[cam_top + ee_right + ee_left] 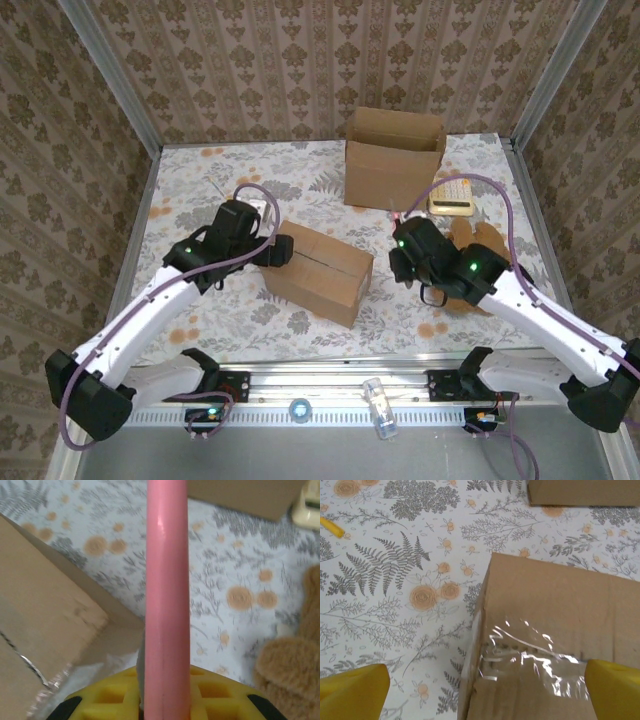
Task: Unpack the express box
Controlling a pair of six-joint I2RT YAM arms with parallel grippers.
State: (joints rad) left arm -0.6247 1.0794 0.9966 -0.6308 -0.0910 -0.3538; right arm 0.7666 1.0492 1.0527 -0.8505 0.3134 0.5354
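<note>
The left end effector [268, 247] hangs over the left half of the table [200, 170], at the left end of the express box [320, 270]. Its jaws are spread wide and grip nothing. In the left wrist view one of the yellow fingertips [355, 695] is over the patterned table surface and the other is over the box top, with the box's end edge between them. A strip of clear tape [530, 660] wraps over that edge.

The express box lies closed near the middle of the table, set at a slant to the table's edges.

Behind it, toward the far edge, an open carton [393, 158] stands upright.

The right end effector [405, 238] sits just beside the express box's right end, clamped on a pink rod [167, 595] that sticks out past its fingers. Near the right edge are a cream device [452, 200] and a brown plush toy [290, 665]. The toy is partly hidden by the arm.
</note>
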